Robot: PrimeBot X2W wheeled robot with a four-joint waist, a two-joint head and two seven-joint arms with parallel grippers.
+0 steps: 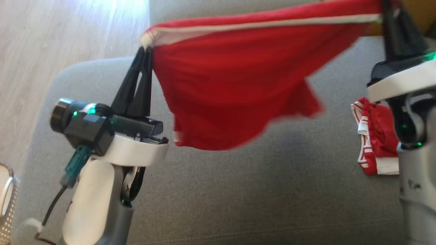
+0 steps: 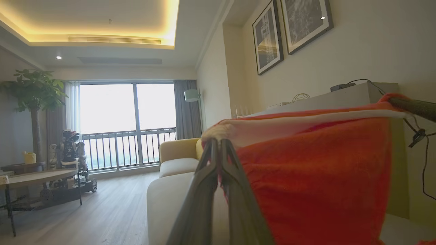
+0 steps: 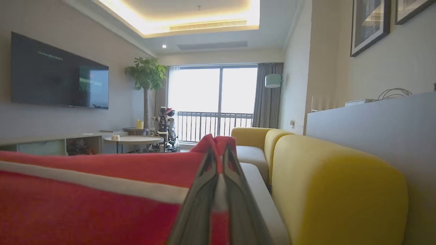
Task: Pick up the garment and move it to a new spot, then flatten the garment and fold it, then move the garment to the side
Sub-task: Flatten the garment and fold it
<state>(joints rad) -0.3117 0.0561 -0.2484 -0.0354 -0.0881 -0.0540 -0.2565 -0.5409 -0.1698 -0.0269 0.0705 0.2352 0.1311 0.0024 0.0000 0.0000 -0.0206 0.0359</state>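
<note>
Hanging stretched above the sofa seat point(image 1: 238, 190), the red garment point(image 1: 235, 92) is clamped at its top corners by the left gripper point(image 1: 146, 49) and right gripper point(image 1: 386, 10). A second red piece point(image 1: 374, 136) lies near the seat's right edge.

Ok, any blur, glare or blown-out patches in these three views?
Head view: the garment is motion-smeared along its lower edge, and sunlight glares on the floor. Left wrist view: the window is blown out. Right wrist view: same washed-out window, fingers out of focus.
</note>
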